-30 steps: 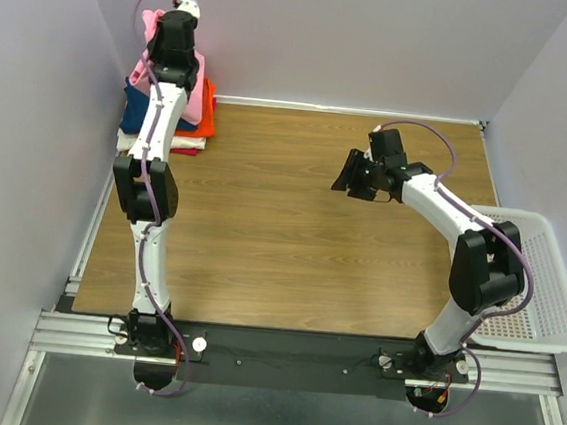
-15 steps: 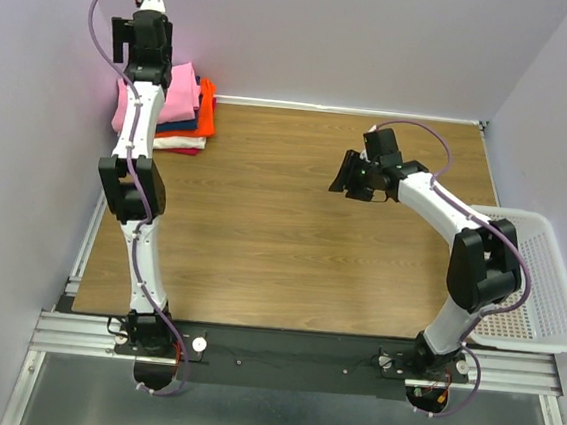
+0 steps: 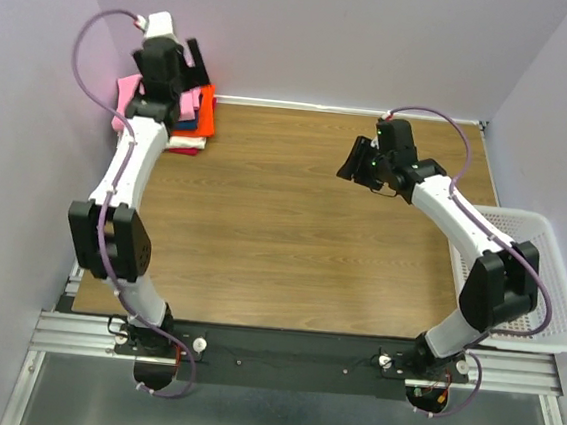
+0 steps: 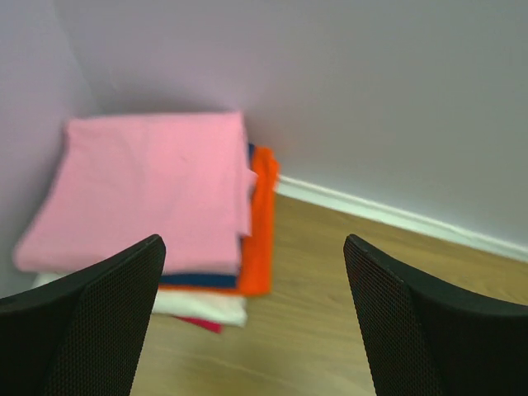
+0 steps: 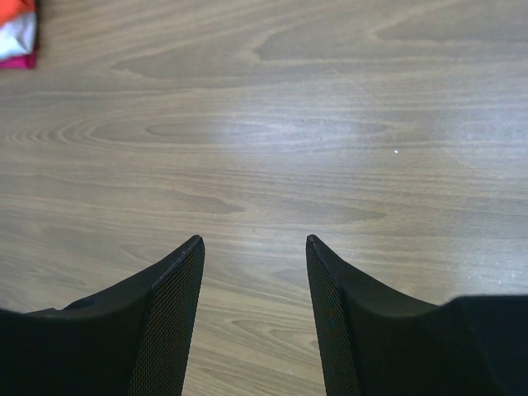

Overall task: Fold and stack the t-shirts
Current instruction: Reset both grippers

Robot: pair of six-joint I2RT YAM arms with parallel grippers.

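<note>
The t-shirts lie folded in one stack (image 3: 194, 116) in the table's far left corner. In the left wrist view the pink one (image 4: 148, 190) is on top, over navy (image 4: 198, 280), orange (image 4: 261, 223), white (image 4: 202, 305) and red (image 4: 202, 324) ones. My left gripper (image 4: 253, 247) hangs open above the stack's right side with nothing between its fingers; from above the left gripper (image 3: 192, 63) is over the stack's back edge. My right gripper (image 3: 353, 164) hovers open and empty over bare wood right of the table's middle; in its own view the right gripper (image 5: 254, 243) sees a corner of the stack (image 5: 16, 37).
A white mesh basket (image 3: 546, 298) sits at the table's right edge beside the right arm. Walls close in the table at the back and both sides. The wooden tabletop (image 3: 262, 231) lies between the arms.
My left gripper opened and let go of the pink shirt, which now lies flat on the stack. The left arm lifted and drew back. The right gripper shifted slightly towards the back.
</note>
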